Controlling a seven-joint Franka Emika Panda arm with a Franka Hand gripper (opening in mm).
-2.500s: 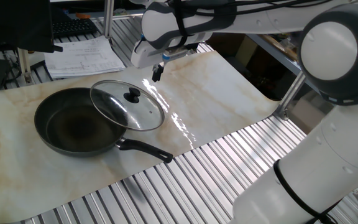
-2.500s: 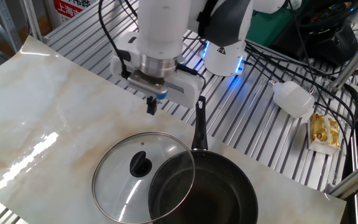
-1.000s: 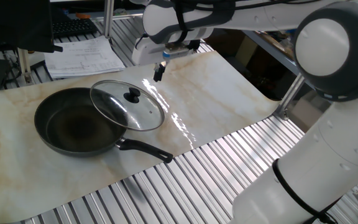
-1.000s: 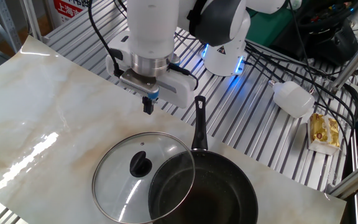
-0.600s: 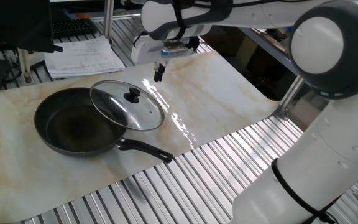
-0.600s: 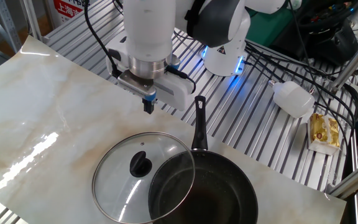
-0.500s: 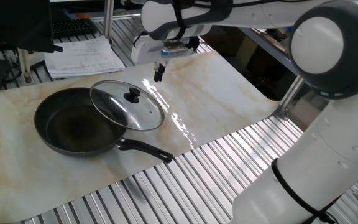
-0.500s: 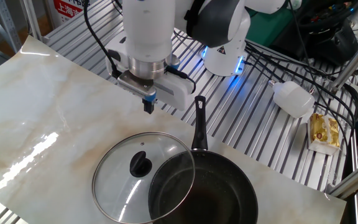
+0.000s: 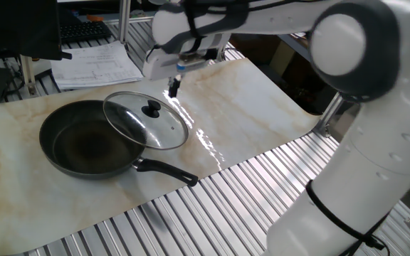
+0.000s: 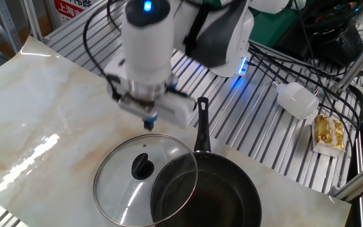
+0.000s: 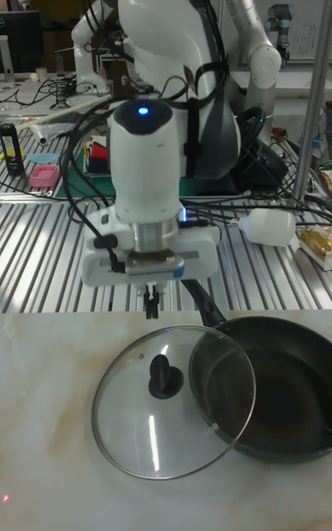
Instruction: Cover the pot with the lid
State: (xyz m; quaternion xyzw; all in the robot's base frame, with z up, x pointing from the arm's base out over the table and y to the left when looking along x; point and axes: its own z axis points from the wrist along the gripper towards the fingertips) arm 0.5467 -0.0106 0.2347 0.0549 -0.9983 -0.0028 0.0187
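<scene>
The pot (image 9: 84, 146) is a shallow dark pan with a long black handle (image 9: 166, 171), resting on a marbled mat. The lid (image 9: 146, 119), clear glass with a black knob (image 9: 151, 109), lies tilted, one edge propped on the pot's rim and the rest on the mat. The other fixed view shows the lid (image 10: 140, 183) overlapping the pot (image 10: 210, 198). My gripper (image 9: 173, 87) hangs above the lid's far edge, fingers together and holding nothing. The tall view shows the gripper (image 11: 150, 302) just beyond the knob (image 11: 163, 374).
The marbled mat (image 9: 248, 107) lies on a slatted metal table (image 9: 262, 192). Papers (image 9: 95, 64) and a keyboard (image 9: 84, 30) sit at the back left. A white light bulb, a yellow packet (image 10: 328, 133) and cables (image 10: 295, 63) lie beyond the pot's handle.
The gripper has moved down and toward the lid, now nearer its far edge. Lid and pot have not moved.
</scene>
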